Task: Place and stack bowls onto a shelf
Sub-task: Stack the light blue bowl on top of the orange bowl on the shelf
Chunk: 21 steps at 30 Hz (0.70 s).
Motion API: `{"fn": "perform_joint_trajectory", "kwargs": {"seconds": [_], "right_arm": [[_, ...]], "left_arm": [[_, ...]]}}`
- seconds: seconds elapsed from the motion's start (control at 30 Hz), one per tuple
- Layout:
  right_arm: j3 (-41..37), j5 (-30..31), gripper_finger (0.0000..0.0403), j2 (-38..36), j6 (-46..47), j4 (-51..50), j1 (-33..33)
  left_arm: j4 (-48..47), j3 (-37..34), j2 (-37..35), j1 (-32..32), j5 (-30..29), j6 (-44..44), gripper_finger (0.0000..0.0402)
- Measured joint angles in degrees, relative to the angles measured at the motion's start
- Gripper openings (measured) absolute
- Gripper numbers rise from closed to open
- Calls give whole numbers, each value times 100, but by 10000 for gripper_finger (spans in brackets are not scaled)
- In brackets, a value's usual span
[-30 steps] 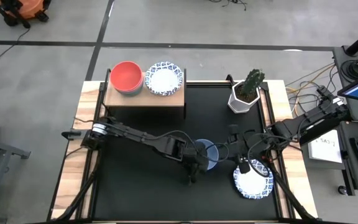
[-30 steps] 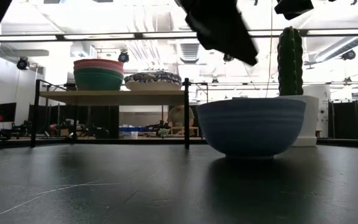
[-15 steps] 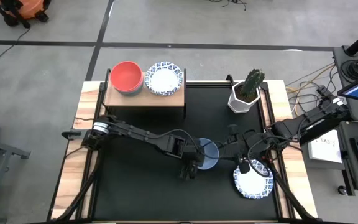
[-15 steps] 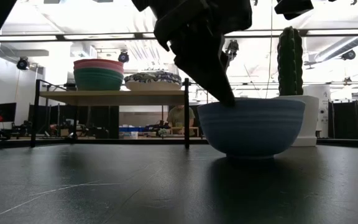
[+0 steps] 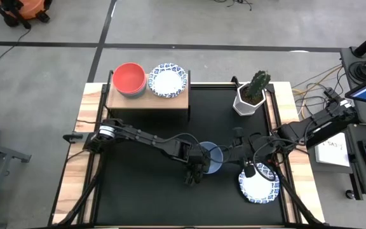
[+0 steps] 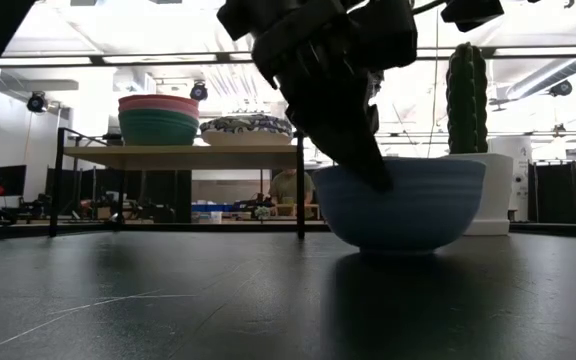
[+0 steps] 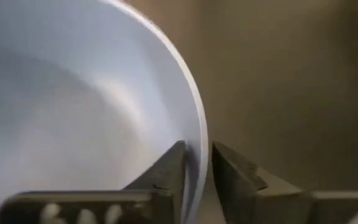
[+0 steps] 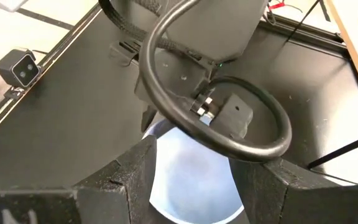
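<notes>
Blue bowl [image 5: 212,157] on the black surface [image 5: 145,184] now has its rim pinched between the left fingers [image 7: 169,180], which have just closed in. Lift to the shelf [image 5: 170,100] looks next. Right fingers [image 8: 129,171], spread wide, hover nearby.

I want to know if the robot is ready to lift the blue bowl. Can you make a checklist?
1. Left gripper fingers on both sides of the blue bowl rim: ok.
2. Rim pinched tight: cannot tell.
3. Bowl flat on the table: ok.
4. Right gripper out of the way: not ok, it hovers open close by, over the bowl.
5. Shelf has a landing spot: ok, the red bowl stack or the patterned bowl.
</notes>
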Motion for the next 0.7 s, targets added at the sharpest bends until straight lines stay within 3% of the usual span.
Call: {"fn": "perform_joint_trajectory", "kwargs": {"seconds": [0.13, 0.37, 0.57, 0.7], "right_arm": [[0, -2, 187, 0, 0, 15, 0], [0, -2, 187, 0, 0, 11, 0], [0, -2, 187, 0, 0, 7, 0], [0, -2, 187, 0, -2, 2, 0]], "left_arm": [[-5, 7, -110, 1, -11, 69, 9], [-231, 11, -547, -60, -144, 367, 2], [-1043, 11, -1464, -132, -216, 677, 1], [-1949, 11, -2378, -115, -870, 694, 1]]}}
